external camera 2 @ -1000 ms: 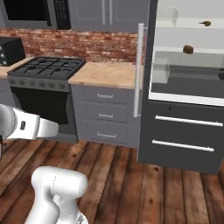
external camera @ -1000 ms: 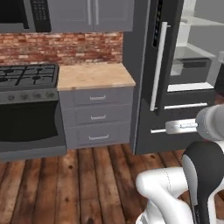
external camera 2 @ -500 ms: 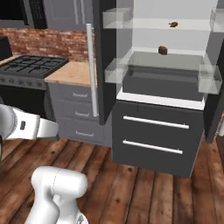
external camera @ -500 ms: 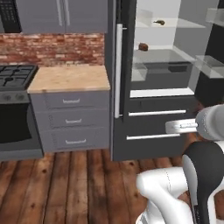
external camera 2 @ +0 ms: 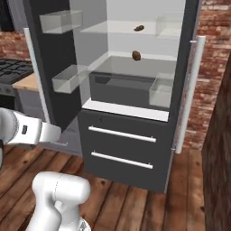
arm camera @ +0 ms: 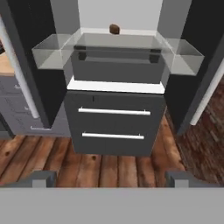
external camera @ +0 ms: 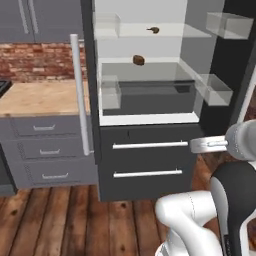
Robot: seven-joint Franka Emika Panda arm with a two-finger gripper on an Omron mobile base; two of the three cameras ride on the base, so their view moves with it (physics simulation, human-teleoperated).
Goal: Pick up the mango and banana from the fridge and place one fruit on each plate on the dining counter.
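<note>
The fridge (external camera: 150, 165) stands open straight ahead, also seen in the right base view (external camera 2: 122, 149) and the hand view (arm camera: 114, 127). It is white inside, with glass shelves over two dark drawers. A brown oval lump (external camera: 139, 60) lies on the middle shelf and a small brown banana (external camera: 154, 30) on the shelf above. The mango, the plates and the dining counter are out of view. My gripper (arm camera: 111, 180) hangs well short of the fridge, above the floor, open with nothing between its fingertips (arm camera: 43, 178).
Both fridge doors stand swung out, with clear door bins (external camera: 221, 89) and long pale bar handles (external camera: 80, 95). A wooden worktop over grey drawers (external camera: 40, 97) lies to the left, with a stove (external camera 2: 9, 67) beyond. A dark wall (external camera 2: 219, 158) closes the right.
The whole picture has shifted: the base has moved, so the open fridge now sits centred and closer, and the stove and worktop have slid off left. The gripper stays open.
</note>
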